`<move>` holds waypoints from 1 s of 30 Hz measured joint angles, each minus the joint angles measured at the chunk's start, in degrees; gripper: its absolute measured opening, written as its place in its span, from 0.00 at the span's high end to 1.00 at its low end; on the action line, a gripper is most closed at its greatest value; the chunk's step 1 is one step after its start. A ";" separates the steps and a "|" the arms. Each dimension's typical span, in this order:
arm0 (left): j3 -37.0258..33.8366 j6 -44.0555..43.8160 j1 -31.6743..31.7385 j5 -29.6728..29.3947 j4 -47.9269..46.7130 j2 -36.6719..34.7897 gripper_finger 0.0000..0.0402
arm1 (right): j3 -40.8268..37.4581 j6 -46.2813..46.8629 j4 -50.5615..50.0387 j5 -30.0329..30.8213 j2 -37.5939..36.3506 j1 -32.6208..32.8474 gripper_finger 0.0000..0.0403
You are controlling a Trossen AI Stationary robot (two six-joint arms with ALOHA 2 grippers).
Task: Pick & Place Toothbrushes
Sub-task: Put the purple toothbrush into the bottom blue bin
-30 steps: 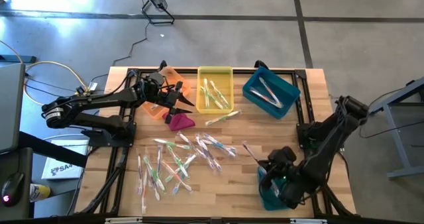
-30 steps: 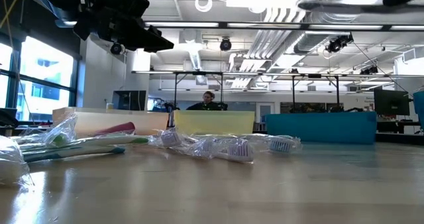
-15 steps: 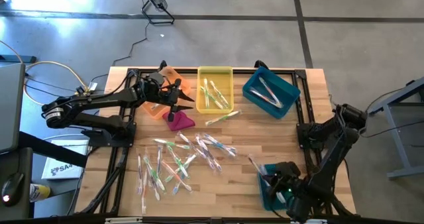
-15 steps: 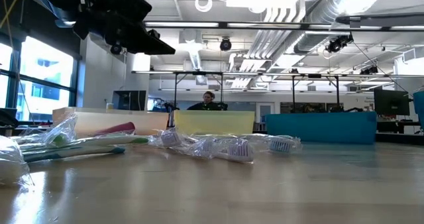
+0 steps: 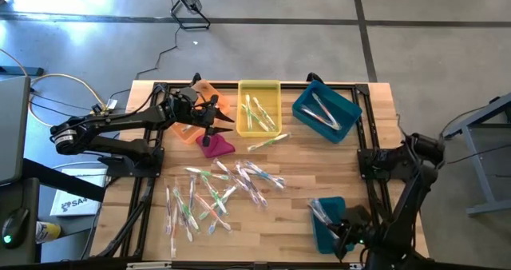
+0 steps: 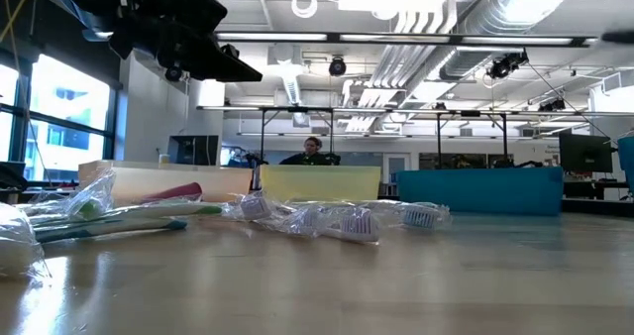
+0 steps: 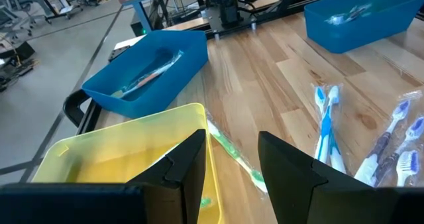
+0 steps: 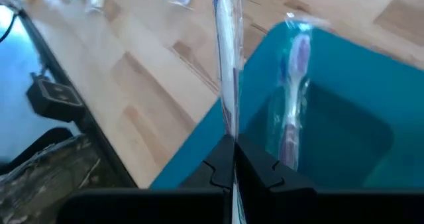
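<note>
Right arm has pulled back toward the table's near right corner since a sec ago; its right tool (image 8: 228,161) now sits low by the near teal bin (image 5: 327,222), a bit lower and closer to the near edge than where it hung over that bin before. Fingers pressed together, clamped on a wrapped toothbrush (image 8: 227,65) that stands up out of the pinch, right at the bin's rim. Another wrapped brush (image 8: 295,85) w/ purple head leans inside that bin.

Left arm barely shifted. Left tool (image 5: 212,120) hangs above the gap btw the orange bin (image 5: 200,110) and yellow bin (image 5: 259,106), fingers apart, nothing btw them. In the left wrist view the fingers (image 7: 185,164) frame the yellow bin's wall (image 7: 132,144) and a green-handled brush (image 7: 232,154) lying on the wood just beside it.

Main pile of toothbrushes (image 5: 215,192) is spread over the table's near-left and middle, most in clear wrap. A few lie in the yellow bin, a couple in the far blue bin (image 5: 326,110). One lies loose (image 5: 267,142) just in front of the yellow bin.

Magenta cloth lump (image 5: 215,146) sits right under the left tool, btw it and the pile. Black frame rails (image 5: 156,154) run along both sides of the table. Low view: a person (image 6: 312,149) is seated far off behind the bins.
</note>
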 joint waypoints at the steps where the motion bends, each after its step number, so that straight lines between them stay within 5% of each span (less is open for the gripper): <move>1: 0.00 -0.01 0.00 0.01 0.01 0.00 0.67 | 0.00 1.23 -0.01 0.06 0.88 0.14 0.99; 18: 0.00 -0.01 0.00 0.01 0.45 0.00 0.67 | 0.00 5.60 -0.28 -4.82 4.52 -0.06 0.98; 30: 0.00 -0.01 0.00 0.02 0.38 0.02 0.67 | 0.00 5.17 -0.91 -4.88 3.65 -0.85 0.70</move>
